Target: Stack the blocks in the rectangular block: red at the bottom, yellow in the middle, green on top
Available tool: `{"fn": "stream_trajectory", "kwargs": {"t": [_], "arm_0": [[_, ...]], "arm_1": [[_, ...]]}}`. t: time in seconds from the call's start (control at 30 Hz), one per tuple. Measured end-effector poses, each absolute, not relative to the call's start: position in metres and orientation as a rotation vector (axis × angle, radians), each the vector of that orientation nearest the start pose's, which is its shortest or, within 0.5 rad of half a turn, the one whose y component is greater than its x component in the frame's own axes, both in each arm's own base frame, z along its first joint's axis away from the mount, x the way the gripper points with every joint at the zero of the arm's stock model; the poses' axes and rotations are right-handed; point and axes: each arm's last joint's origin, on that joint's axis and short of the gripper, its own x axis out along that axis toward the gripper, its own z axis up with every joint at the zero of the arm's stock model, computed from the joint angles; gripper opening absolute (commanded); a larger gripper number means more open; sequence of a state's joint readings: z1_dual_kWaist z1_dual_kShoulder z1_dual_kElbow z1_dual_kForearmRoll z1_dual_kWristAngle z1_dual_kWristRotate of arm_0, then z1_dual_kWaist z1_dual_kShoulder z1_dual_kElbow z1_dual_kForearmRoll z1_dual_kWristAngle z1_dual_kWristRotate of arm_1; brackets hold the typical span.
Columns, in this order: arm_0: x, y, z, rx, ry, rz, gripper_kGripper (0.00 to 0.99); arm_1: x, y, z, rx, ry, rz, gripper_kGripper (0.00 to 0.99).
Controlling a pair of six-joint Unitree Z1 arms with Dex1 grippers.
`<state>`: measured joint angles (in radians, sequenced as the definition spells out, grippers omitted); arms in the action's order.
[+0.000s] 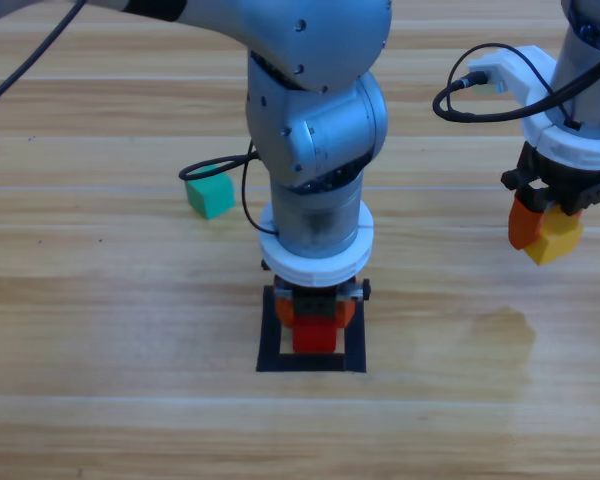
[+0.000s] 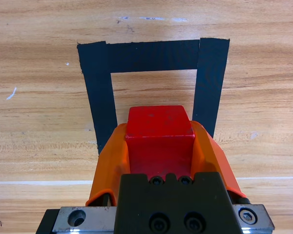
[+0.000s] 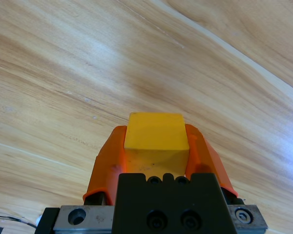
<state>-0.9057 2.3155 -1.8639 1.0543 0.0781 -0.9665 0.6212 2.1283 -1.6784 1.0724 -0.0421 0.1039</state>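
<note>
Altogether three cubes: red (image 1: 314, 336) pinched in left tool (image 1: 314, 322), yellow (image 1: 557, 238) in right tool (image 1: 542, 232) (green (image 1: 210, 195) loose).

We see a wooden table (image 1: 100, 330) of pale planks running across the whole frame. Directly on it, left of centre in the upper half, sits the green cube (image 1: 209, 195). At lower centre lies the black tape outline (image 1: 270, 340), stuck flat to the wood. We cannot tell whether the red cube (image 1: 314, 337) inside that outline touches the table.
</note>
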Motion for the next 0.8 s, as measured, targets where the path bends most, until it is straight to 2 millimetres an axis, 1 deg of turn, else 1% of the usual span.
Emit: {"fn": "stream_trajectory", "kwargs": {"t": [0.8], "arm_0": [[0.2919,-0.3660,0.1973,-0.064,1.459,0.034,0.000]], "arm_1": [[0.3360,0.2390,0.2371,-0.409,1.480,0.400,0.150]]}}
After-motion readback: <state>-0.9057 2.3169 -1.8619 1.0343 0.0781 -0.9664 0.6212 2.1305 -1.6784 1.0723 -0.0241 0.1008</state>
